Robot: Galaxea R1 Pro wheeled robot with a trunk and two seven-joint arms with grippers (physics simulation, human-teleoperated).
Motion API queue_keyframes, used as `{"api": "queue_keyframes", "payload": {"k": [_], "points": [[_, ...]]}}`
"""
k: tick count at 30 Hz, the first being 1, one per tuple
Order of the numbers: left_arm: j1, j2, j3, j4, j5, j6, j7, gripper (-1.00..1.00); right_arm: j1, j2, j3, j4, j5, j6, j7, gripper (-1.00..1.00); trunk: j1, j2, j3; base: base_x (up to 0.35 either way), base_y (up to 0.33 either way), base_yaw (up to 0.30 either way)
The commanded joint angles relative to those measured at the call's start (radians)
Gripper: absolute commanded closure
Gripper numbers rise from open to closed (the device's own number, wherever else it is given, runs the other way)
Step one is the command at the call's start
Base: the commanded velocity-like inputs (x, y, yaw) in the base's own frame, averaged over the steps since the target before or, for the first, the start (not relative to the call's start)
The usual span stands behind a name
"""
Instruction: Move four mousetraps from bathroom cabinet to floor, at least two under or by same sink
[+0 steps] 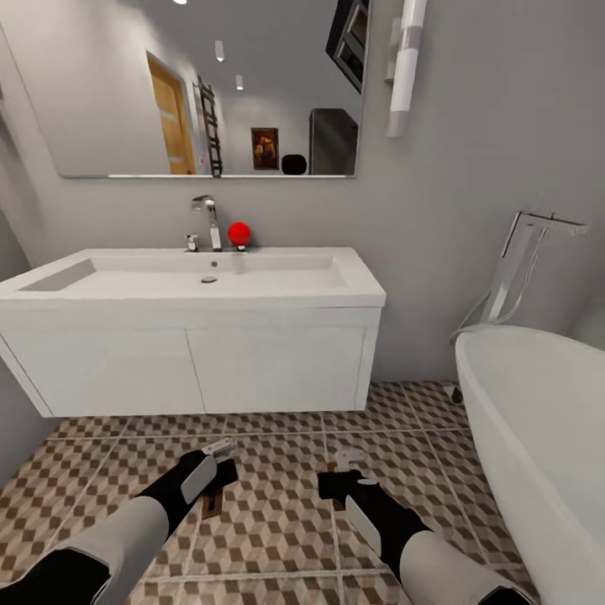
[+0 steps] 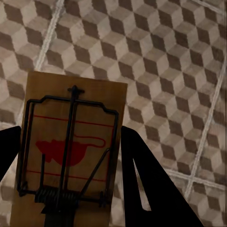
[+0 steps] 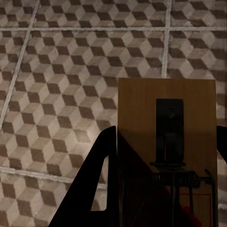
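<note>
**Head view: two mousetraps held over the tiles before the sink**

Head view frames the sink [image 1: 193, 281] at 12 o'clock, with its chrome faucet [image 1: 207, 220] and a red ball [image 1: 239, 233] seen at the back rim, and a mirror [image 1: 202, 84] hung above. A white bathtub [image 1: 538, 428] is seen at 3 o'clock. The bathroom floor [image 1: 277, 521] is spread below the floating vanity.

The left gripper [image 1: 220, 470] is seen at 7 o'clock, its fingers closed on a mousetrap [image 2: 71, 151]; in the left wrist view the tan board, dark wire bar and red mouse print are seen clamped between the two black fingers [image 2: 146, 184], above the tiles.

The right gripper [image 1: 344, 479] is seen at 5 o'clock, likewise clamped on a second mousetrap [image 3: 165, 137], whose wooden board and dark metal plate are shown between the fingers [image 3: 94, 189] in the right wrist view. Neither trap is touching the floor.
</note>
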Motion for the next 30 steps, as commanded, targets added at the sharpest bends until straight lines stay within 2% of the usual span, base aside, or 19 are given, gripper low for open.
{"api": "queue_keyframes", "payload": {"k": [1,9,12,13,17,21,30], "points": [[0.000,-0.001,0.001,0.000,-0.003,-0.001,-0.004,1.00,0.000,0.003,0.000,-0.002,-0.001,-0.001,0.001,1.00,0.004,-0.007,-0.003,0.000,0.000,-0.290],[0.015,-0.008,-0.002,0.001,-0.009,-0.097,0.003,1.00,-0.003,0.013,0.002,-0.007,0.001,-0.006,-0.001,1.00,0.035,-0.063,-0.028,0.000,0.000,-0.164],[0.018,-0.012,-0.021,0.005,-0.044,-0.118,0.016,1.00,-0.004,0.013,0.002,-0.008,0.002,-0.015,-0.001,1.00,0.046,-0.084,-0.038,0.000,0.000,-0.033],[0.020,-0.016,-0.033,0.007,-0.068,-0.123,0.032,1.00,-0.004,0.013,0.004,-0.008,0.004,-0.018,-0.001,1.00,0.050,-0.091,-0.041,0.000,0.000,-0.017],[0.033,-0.020,-0.049,0.011,-0.103,-0.132,0.092,1.00,-0.001,0.013,0.006,-0.008,0.006,-0.021,0.000,1.00,0.065,-0.119,-0.053,0.000,0.000,-0.008],[0.037,-0.021,-0.052,0.012,-0.114,-0.140,0.113,1.00,-0.001,0.013,0.007,-0.008,0.007,-0.022,0.001,1.00,0.081,-0.147,-0.066,0.000,0.000,-0.002],[0.042,-0.021,-0.052,0.013,-0.118,-0.151,0.120,1.00,0.000,0.013,0.008,-0.009,0.008,-0.022,0.005,1.00,0.115,-0.210,-0.094,0.000,0.000,0.000]]}}
